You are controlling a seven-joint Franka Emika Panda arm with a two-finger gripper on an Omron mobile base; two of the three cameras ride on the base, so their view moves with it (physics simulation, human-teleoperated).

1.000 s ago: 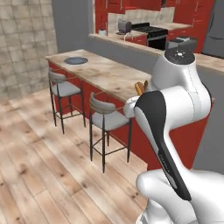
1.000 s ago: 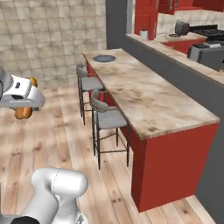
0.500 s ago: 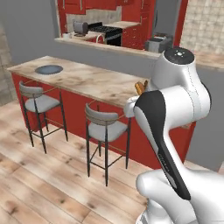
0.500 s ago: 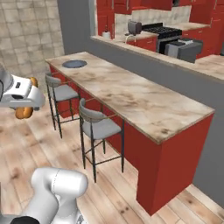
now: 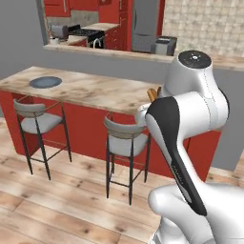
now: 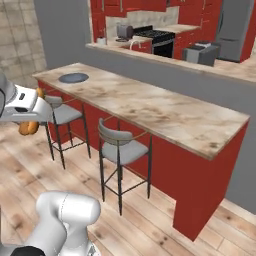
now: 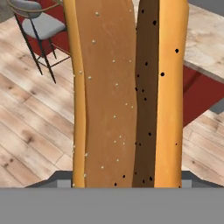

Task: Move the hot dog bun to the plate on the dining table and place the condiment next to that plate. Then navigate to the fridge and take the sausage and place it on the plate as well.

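Observation:
My gripper (image 6: 30,112) is shut on the hot dog bun (image 7: 127,92), held in the air over the wooden floor, short of the dining table (image 6: 165,112). In the hand view the tan-yellow bun stands lengthwise with its dark split in the middle, hiding the fingertips. One end of the bun (image 5: 152,94) peeks out behind my arm, and both ends of the bun (image 6: 26,127) stick out of the hand. The blue-grey plate (image 5: 45,82) lies bare at the table's far left end, also plate (image 6: 73,77). The grey fridge (image 5: 145,26) stands in the kitchen behind. The condiment and sausage are out of view.
Two grey-seated metal stools (image 5: 126,143) (image 5: 35,121) stand along the table's near side on the wood floor (image 5: 57,200). Behind the table runs a grey pass-through counter (image 6: 210,67) with a toaster (image 6: 200,52); a stove (image 6: 155,37) and red cabinets lie beyond.
The whole scene has swung across both base views as the base moves; the table now lies broadside and closer. The bun stays in the gripper in the same pose.

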